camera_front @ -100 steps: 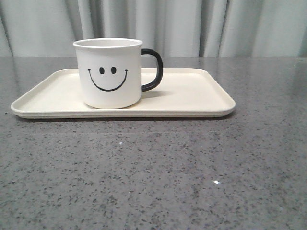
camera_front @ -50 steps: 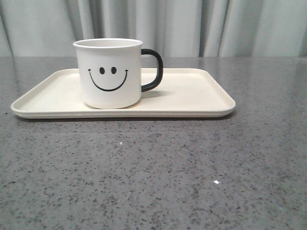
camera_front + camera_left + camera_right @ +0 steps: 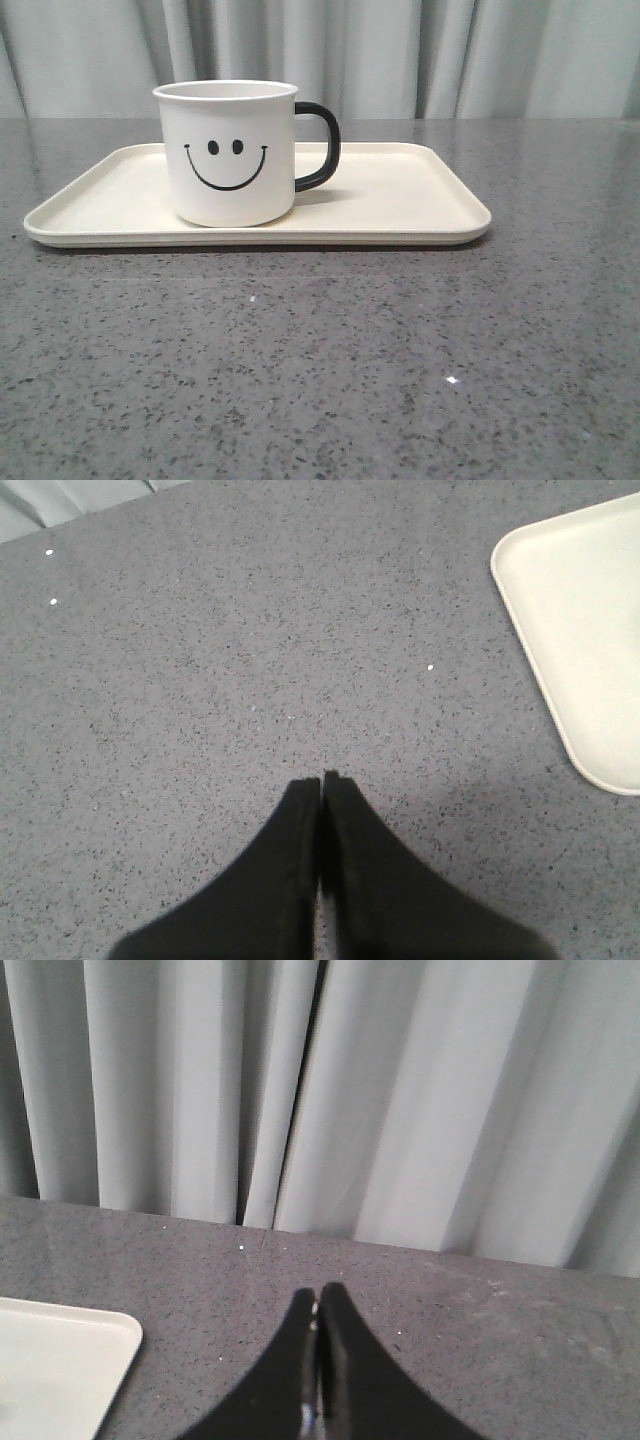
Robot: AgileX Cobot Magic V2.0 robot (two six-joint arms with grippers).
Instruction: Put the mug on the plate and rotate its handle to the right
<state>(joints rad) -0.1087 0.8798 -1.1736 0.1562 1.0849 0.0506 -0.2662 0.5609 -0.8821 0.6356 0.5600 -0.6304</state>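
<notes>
The white mug (image 3: 228, 155) with a black smiley face stands upright on the left half of the cream plate (image 3: 400, 195). Its black handle (image 3: 320, 146) points to the right in the front view. Neither gripper shows in the front view. My left gripper (image 3: 321, 779) is shut with nothing in it, over bare table, and a corner of the plate (image 3: 580, 620) lies off to one side. My right gripper (image 3: 318, 1293) is also shut and empty, with another corner of the plate (image 3: 60, 1360) nearby. The mug is out of both wrist views.
The speckled grey table (image 3: 320, 350) stretches in front of the plate. Grey curtains (image 3: 400, 55) hang behind the table's far edge, and they fill the upper half of the right wrist view as curtains (image 3: 400, 1090).
</notes>
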